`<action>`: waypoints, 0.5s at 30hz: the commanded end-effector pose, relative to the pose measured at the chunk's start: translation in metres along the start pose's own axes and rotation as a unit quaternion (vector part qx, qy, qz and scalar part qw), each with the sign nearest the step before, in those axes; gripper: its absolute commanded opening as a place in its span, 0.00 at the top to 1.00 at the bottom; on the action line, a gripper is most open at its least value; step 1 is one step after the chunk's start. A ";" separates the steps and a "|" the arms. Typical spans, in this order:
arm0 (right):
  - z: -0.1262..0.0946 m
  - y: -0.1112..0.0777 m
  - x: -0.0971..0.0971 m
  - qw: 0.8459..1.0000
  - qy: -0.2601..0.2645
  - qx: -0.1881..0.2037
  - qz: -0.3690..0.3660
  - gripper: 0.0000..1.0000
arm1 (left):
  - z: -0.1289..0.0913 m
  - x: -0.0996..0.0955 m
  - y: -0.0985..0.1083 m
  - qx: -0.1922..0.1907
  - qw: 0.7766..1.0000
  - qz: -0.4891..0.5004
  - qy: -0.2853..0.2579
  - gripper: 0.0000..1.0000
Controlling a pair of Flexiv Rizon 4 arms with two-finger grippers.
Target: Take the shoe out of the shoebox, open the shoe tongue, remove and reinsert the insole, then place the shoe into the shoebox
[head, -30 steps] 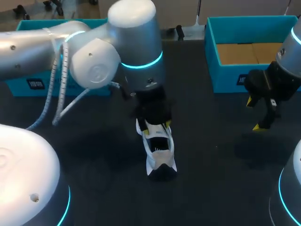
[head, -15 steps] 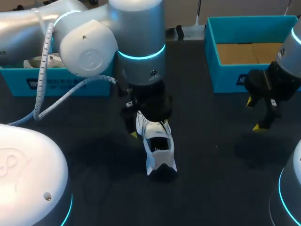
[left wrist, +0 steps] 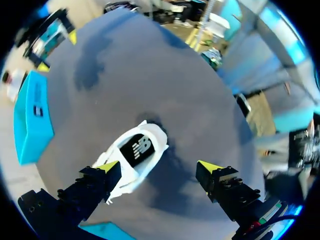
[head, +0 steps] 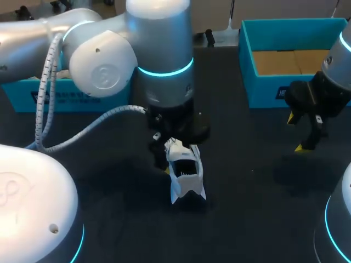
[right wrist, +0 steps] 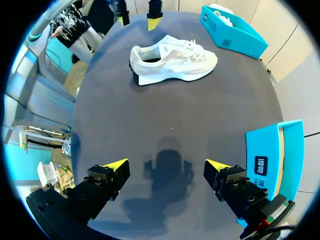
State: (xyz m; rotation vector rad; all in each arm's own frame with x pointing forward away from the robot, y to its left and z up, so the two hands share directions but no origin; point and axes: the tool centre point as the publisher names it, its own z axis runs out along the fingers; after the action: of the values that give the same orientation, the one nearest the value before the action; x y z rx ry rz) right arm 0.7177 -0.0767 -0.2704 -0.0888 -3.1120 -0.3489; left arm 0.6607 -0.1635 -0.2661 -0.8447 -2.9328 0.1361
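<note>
The shoe (head: 185, 178) stands on its sole in the middle of the counter (head: 258, 186), out of the shoebox (head: 269, 90), so the first step looks done; tongue, insole and return seem left. The left gripper (left wrist: 159, 170) hangs over the shoe, jaws apart, one tip just beside it; the right gripper (right wrist: 167, 166) hovers well apart, jaws apart and empty

The left arm (head: 159, 55) stands upright over mid-table, its left tool (left wrist: 159, 169) pointing down with fingers wide apart, while the right tool (head: 295, 132) hangs with fingers equally spread
</note>
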 end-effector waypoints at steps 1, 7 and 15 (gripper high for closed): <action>0.000 0.000 0.001 1.000 0.000 0.001 0.000 0.00 | 0.010 0.003 -0.010 -0.022 0.968 -0.249 0.002 0.00; 0.000 0.000 0.001 1.000 0.000 0.001 0.000 0.00 | 0.026 0.007 -0.015 -0.011 0.948 -0.317 0.006 0.00; 0.000 0.000 0.001 1.000 0.000 0.001 0.000 0.00 | 0.048 0.008 -0.022 -0.008 0.939 -0.345 0.000 0.00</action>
State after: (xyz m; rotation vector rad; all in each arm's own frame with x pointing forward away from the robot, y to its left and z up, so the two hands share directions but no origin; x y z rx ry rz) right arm 0.7177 -0.0766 -0.2704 -0.0884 -3.1120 -0.3489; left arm 0.6394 -0.1741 -0.2997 -0.0507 -3.0385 0.0612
